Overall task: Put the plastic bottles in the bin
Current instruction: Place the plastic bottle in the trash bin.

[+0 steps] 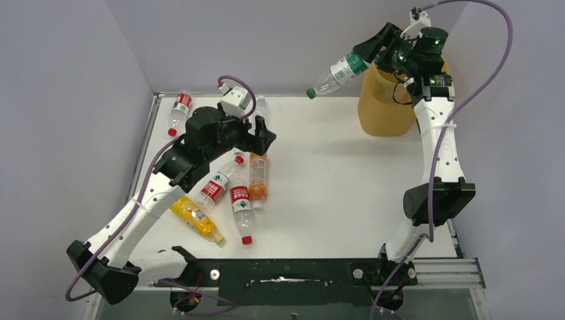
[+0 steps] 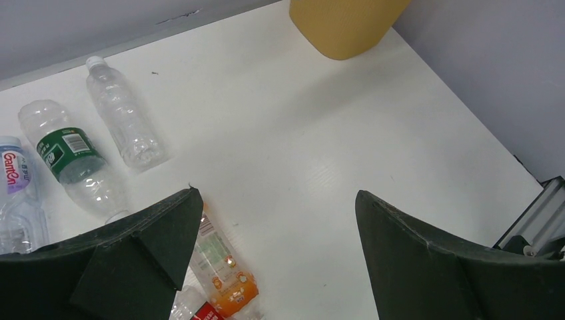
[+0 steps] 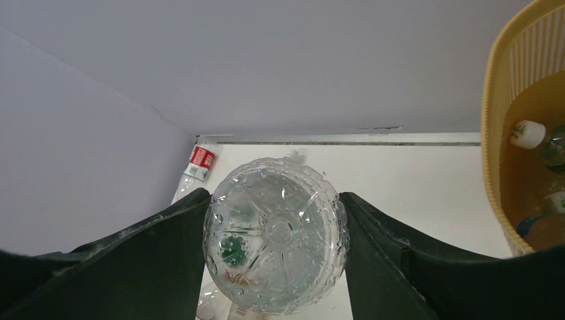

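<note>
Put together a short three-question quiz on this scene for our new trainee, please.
1. True or false: the right hand is shut on a green-labelled bottle.
2. Pick one: the left hand is A) open, B) shut on a bottle, C) out of every view.
3. Fill in: the held bottle's cap is ____ in colour.

Key: 1 true; 2 A; 3 green.
</note>
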Motion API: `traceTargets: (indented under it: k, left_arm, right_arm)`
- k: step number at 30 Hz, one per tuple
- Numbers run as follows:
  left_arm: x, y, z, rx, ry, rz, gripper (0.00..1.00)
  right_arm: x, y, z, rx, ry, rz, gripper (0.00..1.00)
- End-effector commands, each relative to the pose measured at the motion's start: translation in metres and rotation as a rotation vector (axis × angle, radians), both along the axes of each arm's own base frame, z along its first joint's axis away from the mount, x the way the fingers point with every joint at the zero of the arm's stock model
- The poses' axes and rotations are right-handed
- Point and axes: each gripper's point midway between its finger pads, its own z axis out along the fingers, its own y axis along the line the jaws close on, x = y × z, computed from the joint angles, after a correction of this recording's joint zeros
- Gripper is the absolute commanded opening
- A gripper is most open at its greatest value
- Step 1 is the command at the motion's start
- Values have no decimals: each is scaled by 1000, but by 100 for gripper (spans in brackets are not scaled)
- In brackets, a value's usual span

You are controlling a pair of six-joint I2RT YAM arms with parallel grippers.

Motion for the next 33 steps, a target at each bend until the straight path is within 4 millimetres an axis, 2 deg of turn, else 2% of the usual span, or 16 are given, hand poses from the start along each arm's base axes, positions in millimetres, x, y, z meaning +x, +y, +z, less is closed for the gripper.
traceTargets:
  k: [1, 8, 9, 14, 19, 28, 33]
  left_arm:
    - [3, -2, 7, -13, -19, -17, 86]
    - [9, -9, -5, -1, 9, -32, 87]
    - [10, -11, -7, 0, 15, -37, 87]
    - [13, -14, -13, 10, 27, -43, 87]
    - [15, -15, -16, 22, 35, -46, 87]
    - [18, -19, -23, 31, 54, -55, 87]
    - [20, -21, -26, 32, 66, -55, 87]
  right_arm:
    - [10, -28, 26, 32, -72, -62, 52]
    - [23, -66, 50, 99, -160, -108, 55]
    - [27, -83, 56, 94, -184, -152, 56]
    - [41, -131, 67, 39, -250, -325, 65]
    - [48, -170, 70, 1, -293, -459, 68]
    - [39, -208, 87, 52, -400, -510, 70]
    - [40, -235, 78, 9, -373, -595, 70]
